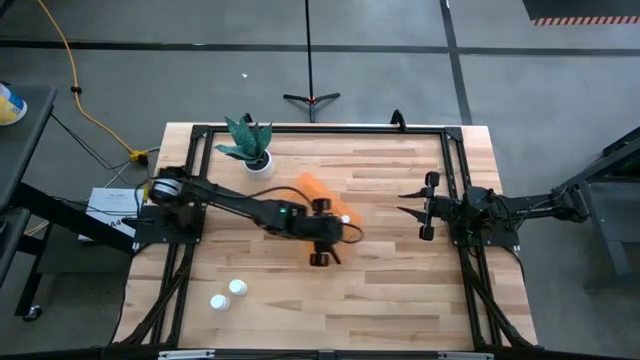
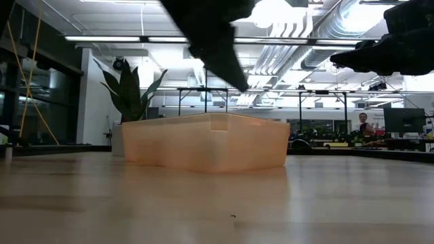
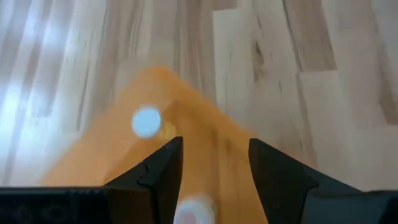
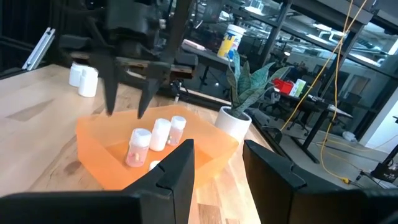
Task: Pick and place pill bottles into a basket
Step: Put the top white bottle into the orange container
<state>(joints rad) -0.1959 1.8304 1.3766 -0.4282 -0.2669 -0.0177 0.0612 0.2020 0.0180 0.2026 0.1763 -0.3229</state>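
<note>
The orange basket [image 1: 310, 187] [image 2: 210, 142] [image 4: 106, 162] sits mid-table, partly under my left arm. Several white pill bottles [image 4: 159, 134] stand inside it; two caps show in the left wrist view. Two more bottles [image 1: 229, 294] [image 4: 84, 78] stand on the table near the front left. My left gripper [image 1: 328, 232] [image 3: 214, 158] [image 4: 130, 93] hangs open above the basket, pointing down, with nothing between its fingers. My right gripper [image 1: 407, 202] [image 4: 217, 165] is open and empty, right of the basket.
A white pot with a green plant [image 1: 252, 148] [image 4: 239, 106] stands at the far side, beyond the basket. A dark frame [image 1: 300, 128] runs around the table. Bare wood lies between the basket and the two loose bottles.
</note>
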